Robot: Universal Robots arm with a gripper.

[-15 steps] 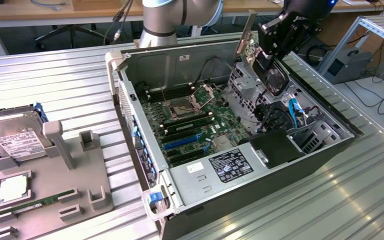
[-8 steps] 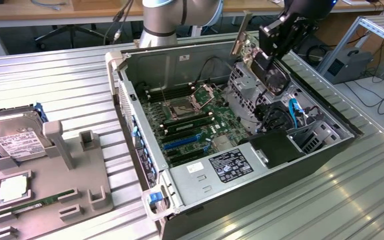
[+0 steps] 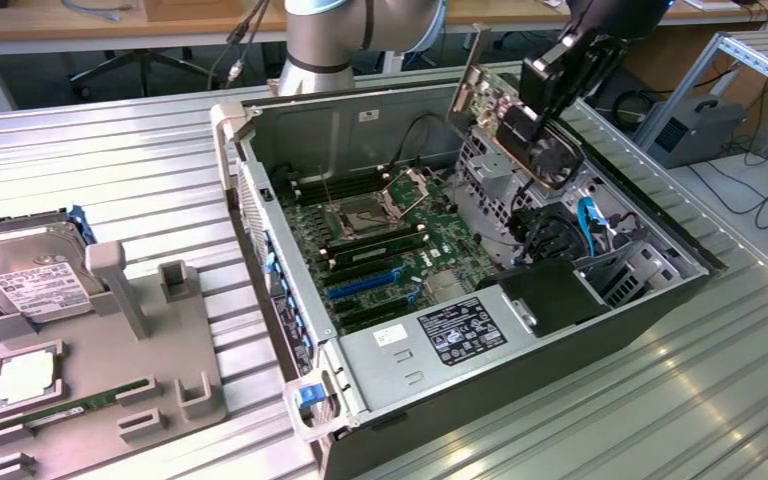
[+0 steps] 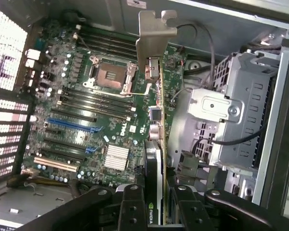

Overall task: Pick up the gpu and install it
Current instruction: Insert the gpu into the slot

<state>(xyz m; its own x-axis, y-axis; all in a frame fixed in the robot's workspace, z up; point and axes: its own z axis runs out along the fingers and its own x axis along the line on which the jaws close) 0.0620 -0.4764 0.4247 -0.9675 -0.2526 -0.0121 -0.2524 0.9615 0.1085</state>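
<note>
The gpu [image 3: 554, 158], a black card, hangs tilted in the upper right of the exterior frame, above the open computer case [image 3: 357, 130] and clear of the motherboard [image 3: 398, 240]. Its silver bracket [image 3: 468, 65] points up and away. The tool [image 3: 534, 118] pinches the card by its faces. In the wrist view the gpu [image 4: 154, 159] appears edge-on between the two black fingers [image 4: 130, 209], with its bracket [image 4: 153, 38] at the far end, over the motherboard [image 4: 86, 115] beside the metal drive cage [image 4: 245, 115]. At the exterior frame's left, a hard drive [image 3: 24, 270] and a memory stick [image 3: 71, 410] rest on a grey fixture [image 3: 144, 350] on the ribbed worktop [image 3: 117, 170].
</note>
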